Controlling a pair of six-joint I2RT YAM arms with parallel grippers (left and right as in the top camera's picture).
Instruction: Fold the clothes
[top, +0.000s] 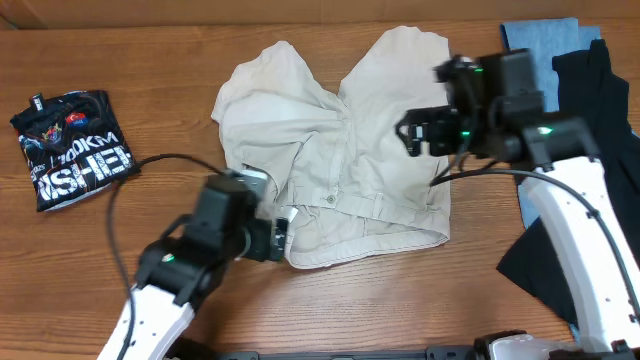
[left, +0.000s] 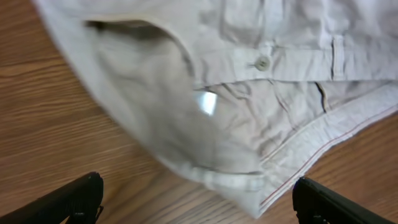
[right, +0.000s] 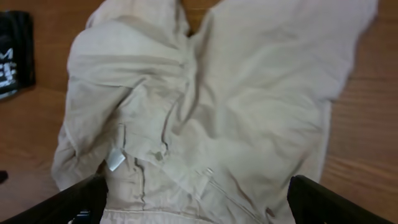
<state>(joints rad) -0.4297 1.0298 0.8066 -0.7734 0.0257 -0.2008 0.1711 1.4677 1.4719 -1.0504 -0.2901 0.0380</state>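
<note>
Beige shorts (top: 340, 150), overhead: crumpled on wooden table (top: 150, 60), waistband toward the arms. The printed black garment (top: 72, 148) is folded far left; light blue garment (top: 540, 40) and black garment (top: 600, 100) at right. The left gripper (top: 283, 235) is at the waistband edge, the right gripper (top: 420, 135) over one leg.
Left wrist: fingers (left: 74, 199) spread wide, holding nothing, above the waistband's left end.
Right wrist: fingers apart, empty, above the shorts.

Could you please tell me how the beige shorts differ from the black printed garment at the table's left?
The beige shorts are plain and pale; the black printed garment is dark with white lettering. The shorts lie spread out and rumpled, while the black garment is folded into a compact bundle. The shorts are much the larger. Both rest on the wooden table.
</note>
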